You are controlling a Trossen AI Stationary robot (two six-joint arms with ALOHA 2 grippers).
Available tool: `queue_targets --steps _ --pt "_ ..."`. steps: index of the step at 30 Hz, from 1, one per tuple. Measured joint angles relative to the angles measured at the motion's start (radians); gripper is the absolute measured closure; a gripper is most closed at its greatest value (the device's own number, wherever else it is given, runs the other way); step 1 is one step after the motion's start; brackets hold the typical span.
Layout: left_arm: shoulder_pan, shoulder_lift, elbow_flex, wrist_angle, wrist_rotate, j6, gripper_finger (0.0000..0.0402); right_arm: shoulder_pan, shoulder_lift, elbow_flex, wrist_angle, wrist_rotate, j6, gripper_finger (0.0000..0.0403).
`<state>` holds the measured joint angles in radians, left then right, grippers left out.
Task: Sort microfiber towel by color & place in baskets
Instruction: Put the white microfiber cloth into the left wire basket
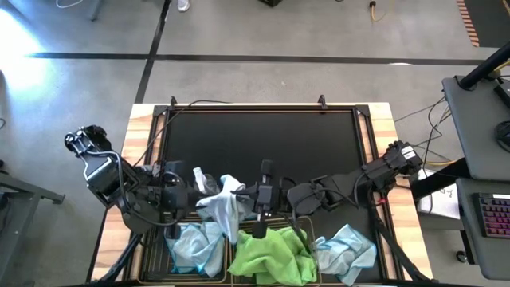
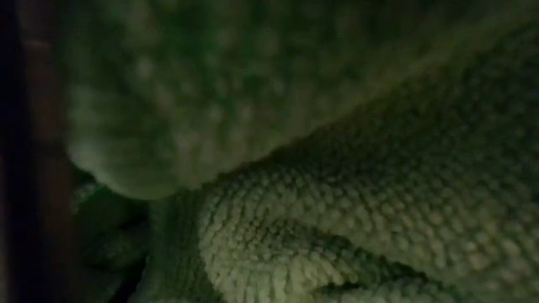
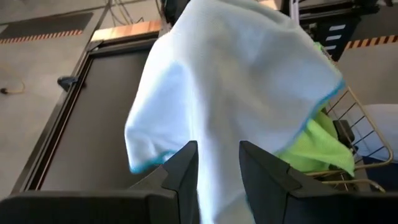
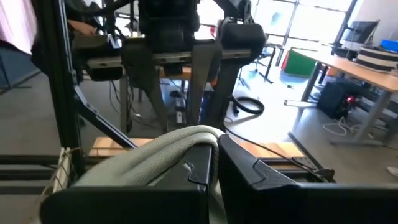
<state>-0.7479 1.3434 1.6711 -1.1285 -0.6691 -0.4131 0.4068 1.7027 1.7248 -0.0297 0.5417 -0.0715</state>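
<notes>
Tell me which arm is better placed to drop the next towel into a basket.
Right. The right gripper already holds a pale blue towel just above the basket with blue towels. The left gripper is open and holds nothing.

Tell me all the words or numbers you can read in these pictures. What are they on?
None can be read.
Papers beside the table's right edge: any print is too small to read.
Keyboard on the desk at the right: key markings too small to read.
The pale blue towel in the right gripper, the green towel and the baskets show no label or writing.
</notes>
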Motion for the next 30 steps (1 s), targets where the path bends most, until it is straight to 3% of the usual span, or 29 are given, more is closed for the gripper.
queue_targets --steps 30 --pt "0.015 0.043 0.000 0.089 -0.002 0.116 0.0299 0.001 0.001 0.000 0.118 -0.149 -0.036 0.0390"
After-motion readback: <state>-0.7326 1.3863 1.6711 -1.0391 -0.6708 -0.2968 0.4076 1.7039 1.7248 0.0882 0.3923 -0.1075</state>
